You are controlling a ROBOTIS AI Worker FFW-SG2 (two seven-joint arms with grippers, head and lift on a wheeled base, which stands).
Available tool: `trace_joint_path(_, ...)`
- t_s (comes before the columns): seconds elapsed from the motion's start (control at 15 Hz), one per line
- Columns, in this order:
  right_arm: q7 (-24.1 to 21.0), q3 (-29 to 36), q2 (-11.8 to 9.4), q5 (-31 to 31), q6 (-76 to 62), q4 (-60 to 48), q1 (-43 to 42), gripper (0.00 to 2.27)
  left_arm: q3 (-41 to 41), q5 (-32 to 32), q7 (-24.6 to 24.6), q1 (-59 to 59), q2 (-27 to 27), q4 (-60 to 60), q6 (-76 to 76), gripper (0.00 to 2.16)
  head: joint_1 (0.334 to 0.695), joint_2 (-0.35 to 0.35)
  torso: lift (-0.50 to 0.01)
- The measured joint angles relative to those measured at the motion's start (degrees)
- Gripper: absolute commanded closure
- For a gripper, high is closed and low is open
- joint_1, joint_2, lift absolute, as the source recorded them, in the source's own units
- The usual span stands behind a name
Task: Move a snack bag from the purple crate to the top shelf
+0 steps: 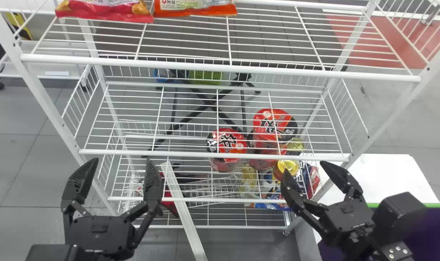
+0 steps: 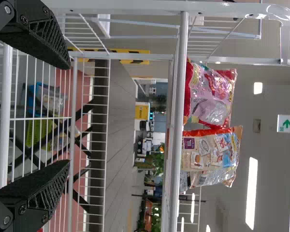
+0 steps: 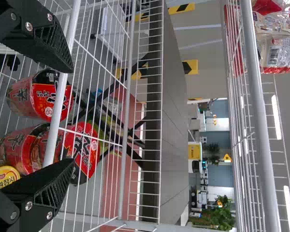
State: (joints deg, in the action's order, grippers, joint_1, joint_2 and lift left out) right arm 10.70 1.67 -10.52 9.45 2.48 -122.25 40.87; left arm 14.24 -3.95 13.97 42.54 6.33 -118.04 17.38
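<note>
The left gripper [image 1: 120, 170] is hanging before the shelves, its fingers standing wide apart around an empty gap. The right gripper [image 1: 304, 169] is also holding its fingers well spread, with nothing between them. A red snack bag [image 1: 103, 12] and an orange snack bag [image 1: 196, 9] are resting side by side on the top shelf [image 1: 220, 66]. What looks like the purple crate [image 1: 426, 232], partly cut off, is sitting near the right arm.
</note>
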Motion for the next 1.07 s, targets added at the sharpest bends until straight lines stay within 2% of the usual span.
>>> trace_joint_path(1.07,0.6,0.2,0.1,0.9,-1.4,0.7,0.0,0.18,0.0,0.3,0.1,0.0,0.0,0.1,0.0,0.13,0.695,-0.094,-0.367)
